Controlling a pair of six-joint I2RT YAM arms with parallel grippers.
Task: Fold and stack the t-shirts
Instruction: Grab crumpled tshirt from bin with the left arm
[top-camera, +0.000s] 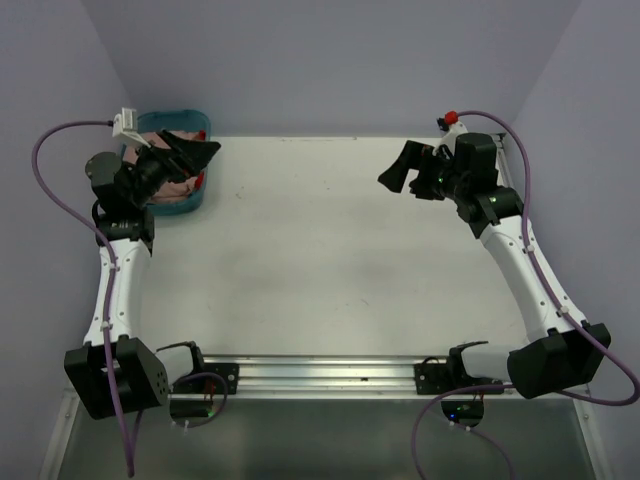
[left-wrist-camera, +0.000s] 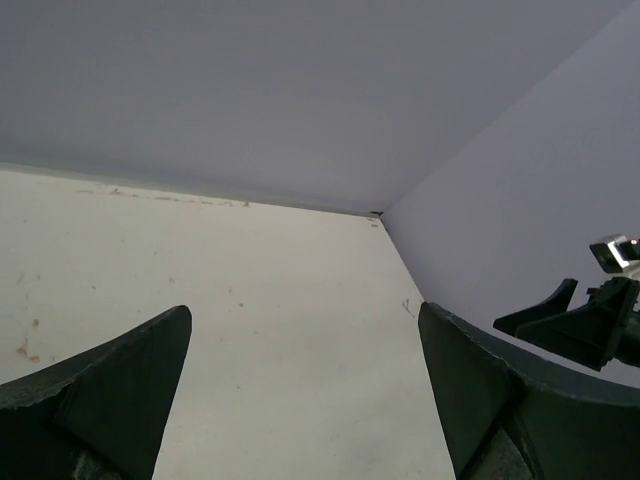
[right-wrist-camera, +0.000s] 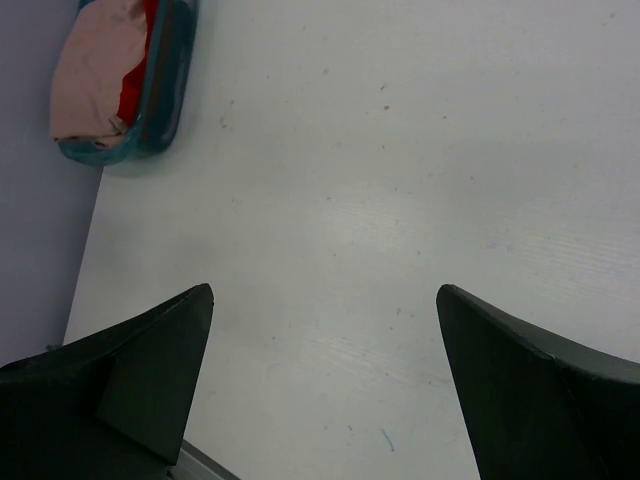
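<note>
The t-shirts lie bunched in a blue plastic bin (top-camera: 170, 113) at the table's far left corner. A dusty pink one (top-camera: 178, 190) shows on top, with a red one (top-camera: 200, 181) beside it. The right wrist view shows the same pink cloth (right-wrist-camera: 95, 75) and red cloth (right-wrist-camera: 135, 95) inside the bin (right-wrist-camera: 170, 90). My left gripper (top-camera: 205, 155) hovers above the bin's right side, open and empty, pointing across the table. My right gripper (top-camera: 392, 165) hangs open and empty over the far right of the table, facing left. Nothing lies between either pair of fingers.
The white table (top-camera: 320, 250) is closed in by lilac walls on the left, back and right. Both arm bases sit on a metal rail (top-camera: 320, 375) at the near edge. In the left wrist view the right gripper (left-wrist-camera: 580, 325) shows at the far right.
</note>
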